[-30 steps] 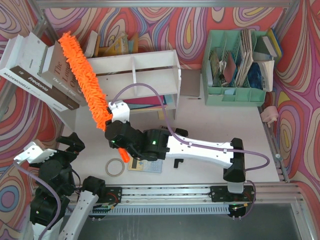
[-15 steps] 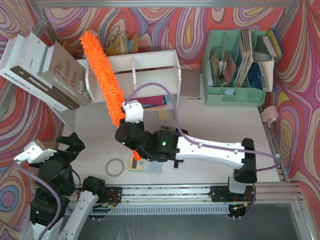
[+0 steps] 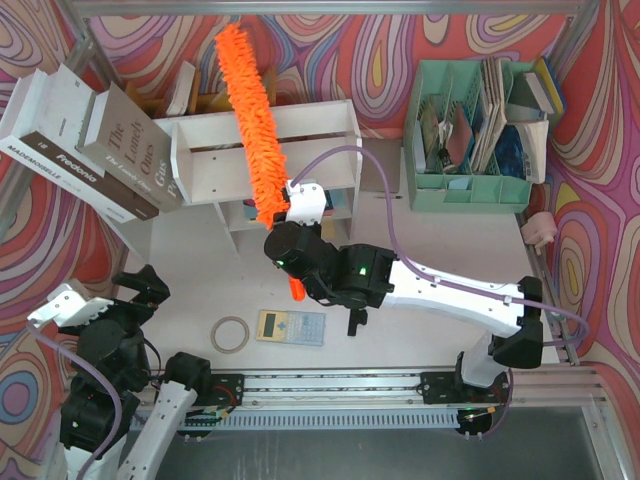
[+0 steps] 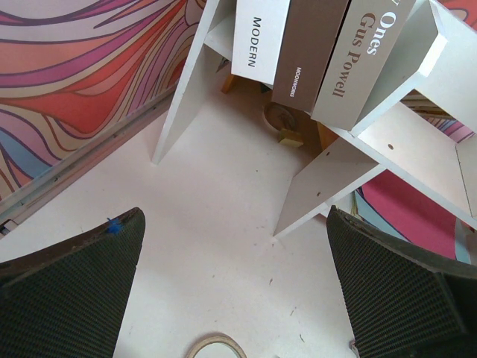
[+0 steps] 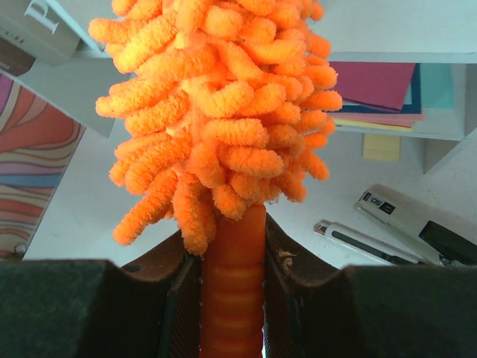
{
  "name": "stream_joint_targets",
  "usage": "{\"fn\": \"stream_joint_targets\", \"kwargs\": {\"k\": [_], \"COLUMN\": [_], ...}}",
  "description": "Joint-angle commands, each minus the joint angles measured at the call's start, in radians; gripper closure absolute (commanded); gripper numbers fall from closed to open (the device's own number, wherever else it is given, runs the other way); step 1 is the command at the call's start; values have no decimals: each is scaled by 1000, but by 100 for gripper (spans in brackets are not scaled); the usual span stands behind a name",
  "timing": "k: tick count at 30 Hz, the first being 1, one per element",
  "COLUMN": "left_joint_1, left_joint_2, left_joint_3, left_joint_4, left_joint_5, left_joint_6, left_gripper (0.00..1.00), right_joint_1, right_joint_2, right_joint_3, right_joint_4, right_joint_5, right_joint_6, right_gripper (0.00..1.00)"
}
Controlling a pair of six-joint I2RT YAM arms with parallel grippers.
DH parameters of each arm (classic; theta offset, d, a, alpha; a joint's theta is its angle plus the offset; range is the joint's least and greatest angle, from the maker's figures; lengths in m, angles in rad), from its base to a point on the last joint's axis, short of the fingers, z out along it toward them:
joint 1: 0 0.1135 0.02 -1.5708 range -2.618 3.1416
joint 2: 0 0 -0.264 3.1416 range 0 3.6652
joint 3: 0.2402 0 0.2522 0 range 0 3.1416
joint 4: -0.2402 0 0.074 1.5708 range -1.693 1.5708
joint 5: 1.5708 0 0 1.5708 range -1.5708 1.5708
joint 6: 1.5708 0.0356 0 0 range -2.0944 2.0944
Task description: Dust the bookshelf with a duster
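Note:
The long orange fluffy duster (image 3: pixel 255 120) is held up over the white bookshelf (image 3: pixel 320 125), near its middle divider, with its tip past the back edge. My right gripper (image 3: pixel 284 228) is shut on the ribbed orange handle (image 5: pixel 232 298) just below the fluff (image 5: pixel 223 112). Under the shelf top (image 5: pixel 402 30), coloured folders (image 5: pixel 373 86) show in the right wrist view. My left gripper (image 3: pixel 120 298) hovers at the near left, open and with nothing between its pads (image 4: pixel 67 291); a shelf side panel (image 4: pixel 328 179) stands ahead of it.
Large books (image 3: pixel 90 150) lean against the shelf's left end. A mint-green file organizer (image 3: pixel 470 140) stands at the back right. A tape ring (image 3: pixel 231 334) and a small calculator-like device (image 3: pixel 291 327) lie near the front. A stapler (image 5: pixel 406 224) lies by the shelf's foot.
My right arm has swept the duster to the right, from the leaning books at the shelf's left end to over the middle of the shelf. The left arm has not moved.

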Motion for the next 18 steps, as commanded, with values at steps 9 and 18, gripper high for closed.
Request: {"fn": "stream_joint_targets", "kwargs": {"k": [9, 18], "left_joint_1": [-1, -1], "left_joint_2": [-11, -13], "left_joint_3": [-13, -12], "left_joint_4": [1, 2], "left_joint_5": [4, 6], "left_joint_6": [2, 2], "left_gripper": [1, 2], "right_joint_1": [29, 19], "right_joint_2": [105, 59], "right_joint_3": [133, 74], "right_joint_4": [80, 12], "right_joint_5": [-132, -23], "right_joint_6": [-91, -34], "right_gripper": [100, 100]}}
